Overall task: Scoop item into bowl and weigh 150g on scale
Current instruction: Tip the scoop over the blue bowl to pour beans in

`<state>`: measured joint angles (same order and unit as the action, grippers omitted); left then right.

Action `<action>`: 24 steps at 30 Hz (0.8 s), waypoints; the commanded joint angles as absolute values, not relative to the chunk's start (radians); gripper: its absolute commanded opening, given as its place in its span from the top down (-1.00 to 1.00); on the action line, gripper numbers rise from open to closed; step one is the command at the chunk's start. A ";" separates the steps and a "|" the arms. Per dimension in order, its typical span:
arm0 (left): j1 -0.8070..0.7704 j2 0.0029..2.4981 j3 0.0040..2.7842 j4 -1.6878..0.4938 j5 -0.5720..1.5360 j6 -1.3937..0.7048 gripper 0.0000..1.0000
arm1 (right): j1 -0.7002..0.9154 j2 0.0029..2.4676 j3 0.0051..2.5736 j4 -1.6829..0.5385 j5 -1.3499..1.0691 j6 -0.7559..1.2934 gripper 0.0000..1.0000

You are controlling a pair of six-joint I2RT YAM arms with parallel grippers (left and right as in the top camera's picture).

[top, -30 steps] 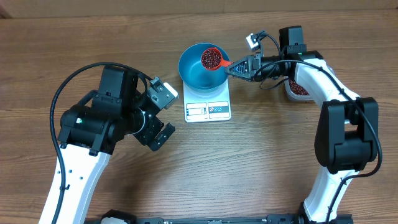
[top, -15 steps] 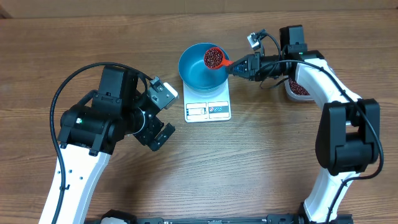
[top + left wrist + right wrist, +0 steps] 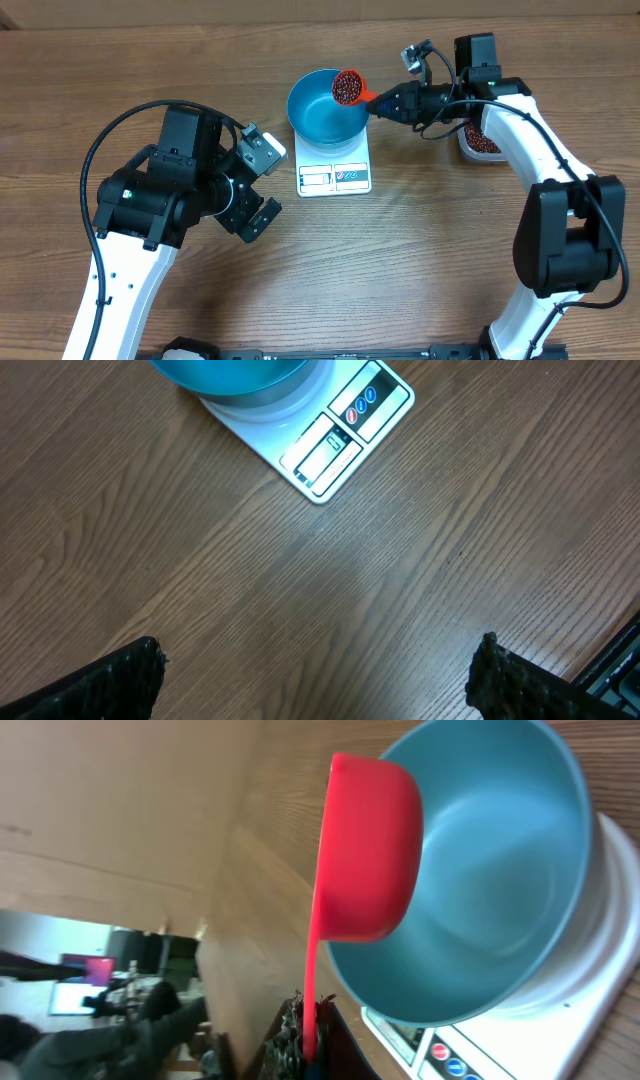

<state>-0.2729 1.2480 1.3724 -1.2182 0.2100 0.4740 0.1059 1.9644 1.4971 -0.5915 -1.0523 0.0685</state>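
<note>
The blue bowl [image 3: 320, 118] stands on the white scale [image 3: 335, 172]. My right gripper [image 3: 388, 103] is shut on the handle of an orange-red scoop [image 3: 348, 88], which is heaped with dark red beans [image 3: 346, 87] and hangs over the bowl's far right rim. From the right wrist the scoop [image 3: 365, 850] shows its underside, tipped on edge against the bowl [image 3: 490, 870], whose inside looks plain blue; the gripper [image 3: 312, 1032] pinches the thin handle. My left gripper [image 3: 262, 185] is open and empty, low and left of the scale [image 3: 335, 435], its fingers [image 3: 110, 685] wide apart.
A clear container [image 3: 480, 142] with more beans sits at the right, partly under my right arm. The scale's display panel [image 3: 334, 178] faces the near side. Bare wood table [image 3: 400, 260] lies in front of the scale and between the arms.
The right gripper has carried the scoop a little toward the bowl's far right rim and tilted it. The left arm has stayed still.
</note>
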 commanded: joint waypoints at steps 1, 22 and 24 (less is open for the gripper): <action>-0.268 1.251 1.368 -1.216 0.229 0.464 -0.99 | 0.135 1.917 1.501 -0.593 -0.961 0.017 0.92; -0.268 1.251 1.368 -1.216 0.229 0.464 -0.99 | 0.276 1.861 1.501 -0.630 -0.569 -0.051 0.92; -0.268 1.251 1.368 -1.216 0.229 0.464 -0.99 | 0.287 1.861 1.501 -0.636 -0.559 -0.062 0.92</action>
